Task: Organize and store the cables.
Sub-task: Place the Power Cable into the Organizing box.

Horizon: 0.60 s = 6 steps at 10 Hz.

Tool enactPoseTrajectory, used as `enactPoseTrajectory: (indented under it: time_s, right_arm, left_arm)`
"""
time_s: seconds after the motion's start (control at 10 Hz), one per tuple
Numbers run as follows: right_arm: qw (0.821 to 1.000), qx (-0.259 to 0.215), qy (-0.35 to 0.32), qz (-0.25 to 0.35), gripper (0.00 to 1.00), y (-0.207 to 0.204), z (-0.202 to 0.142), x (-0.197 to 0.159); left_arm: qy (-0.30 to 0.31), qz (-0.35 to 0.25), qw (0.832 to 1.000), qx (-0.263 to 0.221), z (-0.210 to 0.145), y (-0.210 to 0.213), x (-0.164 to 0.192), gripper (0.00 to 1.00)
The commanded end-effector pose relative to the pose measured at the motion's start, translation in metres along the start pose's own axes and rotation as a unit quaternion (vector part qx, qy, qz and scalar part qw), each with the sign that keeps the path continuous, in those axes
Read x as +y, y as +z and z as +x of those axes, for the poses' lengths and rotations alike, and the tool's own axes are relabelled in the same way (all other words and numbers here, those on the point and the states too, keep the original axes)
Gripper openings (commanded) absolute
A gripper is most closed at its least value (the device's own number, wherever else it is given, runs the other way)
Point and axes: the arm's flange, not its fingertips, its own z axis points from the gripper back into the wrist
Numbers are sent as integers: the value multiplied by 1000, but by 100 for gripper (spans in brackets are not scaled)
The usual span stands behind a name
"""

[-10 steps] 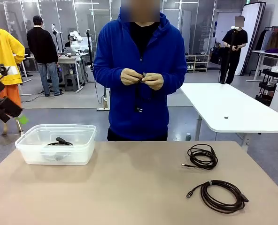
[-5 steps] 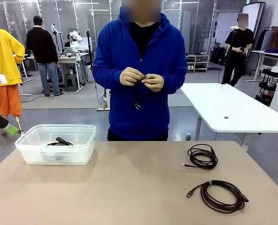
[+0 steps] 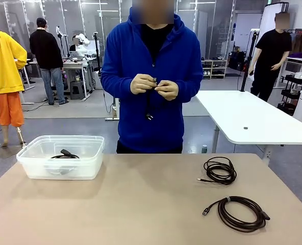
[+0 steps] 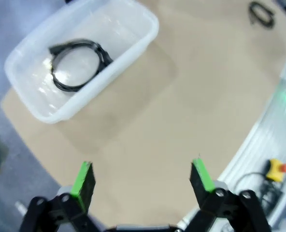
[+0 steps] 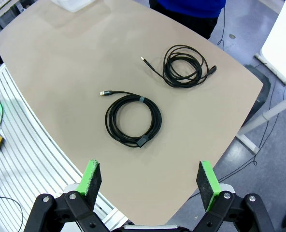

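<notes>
Front view: person's hands [image 3: 142, 83] pinch a black cable [image 3: 149, 106]. Thin black coil [image 3: 220, 170] and black coil [image 3: 241, 213] on table [image 3: 130, 204]. Coiled cable [image 3: 64, 154] in clear bin [image 3: 39, 171]. Left gripper [image 4: 142, 176] and right gripper [image 5: 150, 181] fingers spread.

Left wrist view smeared: coil [image 4: 75, 65] in the tub [image 4: 151, 28] soft, its plug unreadable; far coil [image 4: 262, 13] on the table [image 4: 181, 101] a mere smudge. Front view: person's hands [image 3: 142, 83] hide most of a cable [image 3: 149, 115], dangling connector too small to tell

Black coiled cables [image 3: 220, 170], one in tub [image 3: 33, 167]
</notes>
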Motion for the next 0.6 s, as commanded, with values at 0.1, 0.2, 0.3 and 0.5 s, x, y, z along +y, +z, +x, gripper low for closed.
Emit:
enactPoseTrajectory:
  time_s: [0.1, 0.2, 0.3, 0.5]
  right_arm:
    - [1000, -2, 7, 4, 100, 0, -2, 1]
    - [1000, -2, 7, 4, 100, 0, -2, 1]
    - [1000, -2, 7, 4, 100, 0, -2, 1]
    - [1000, -2, 7, 4, 100, 0, -2, 1]
  left_arm:
    - [-54, -45, 997, -2, -11, 12, 25, 99]
    - [-84, -44, 995, -14, -15, 11, 26, 99]
    - [-86, -46, 995, -20, -16, 9, 26, 99]
    - [-78, -72, 994, -12, -11, 7, 25, 99]
